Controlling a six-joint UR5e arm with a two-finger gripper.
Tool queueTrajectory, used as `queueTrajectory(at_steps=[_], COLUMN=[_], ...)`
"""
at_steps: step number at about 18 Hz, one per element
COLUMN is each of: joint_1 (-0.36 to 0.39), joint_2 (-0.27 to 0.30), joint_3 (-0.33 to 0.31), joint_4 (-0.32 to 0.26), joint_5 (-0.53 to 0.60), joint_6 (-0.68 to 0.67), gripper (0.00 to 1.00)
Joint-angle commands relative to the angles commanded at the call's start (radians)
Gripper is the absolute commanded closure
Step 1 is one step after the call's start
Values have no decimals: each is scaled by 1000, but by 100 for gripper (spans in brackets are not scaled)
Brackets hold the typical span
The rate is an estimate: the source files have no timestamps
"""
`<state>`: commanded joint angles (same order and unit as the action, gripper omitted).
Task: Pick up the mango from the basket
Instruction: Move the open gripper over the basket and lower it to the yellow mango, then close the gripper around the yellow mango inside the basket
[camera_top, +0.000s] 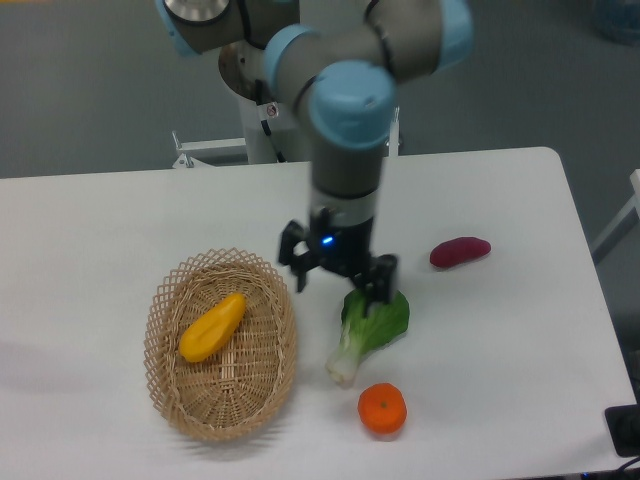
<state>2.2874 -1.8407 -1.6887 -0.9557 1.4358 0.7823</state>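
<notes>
**Mango in basket, gripper off to the right**

Fixed camera, looking down on a white table (120, 210).

Mango (212, 327) lying inside the basket (165, 395), on its left half, tilted with the narrow end up and to the right, the fat end down and to the left. Resting on the woven floor, clear of the lattice rim.

Gripper (339, 278) hanging from the arm (345, 120), pointed downward, just right of the basket's upper right rim. Fingers (296, 262) spread apart, nothing between them; left finger near the rim, right finger over the leafy top of the bok choy (366, 330). Contact with the leaves: cannot tell. Small blue light lit on the gripper body.

Mango well to the left of and below both fingers in the picture, apart from them, untouched, with the basket's right side between.

Orange (382, 409) below the bok choy's white stem, just beside it. Dark red-purple vegetable (460, 251) to the right, well apart from the rest.
</notes>
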Motion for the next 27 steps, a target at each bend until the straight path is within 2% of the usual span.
queueTrajectory(at_steps=[2,6,11,21,27], joint_1=[-11,-72,-152,-196,-197], joint_2=[-12,-67,-136,-146,-156], joint_3=[-25,-28,-28,-75,-68], joint_4=[0,0,5,18,21], joint_5=[0,21,97,103,103], joint_6=[31,112,104,31,-6], gripper=[0,0,0,0,0])
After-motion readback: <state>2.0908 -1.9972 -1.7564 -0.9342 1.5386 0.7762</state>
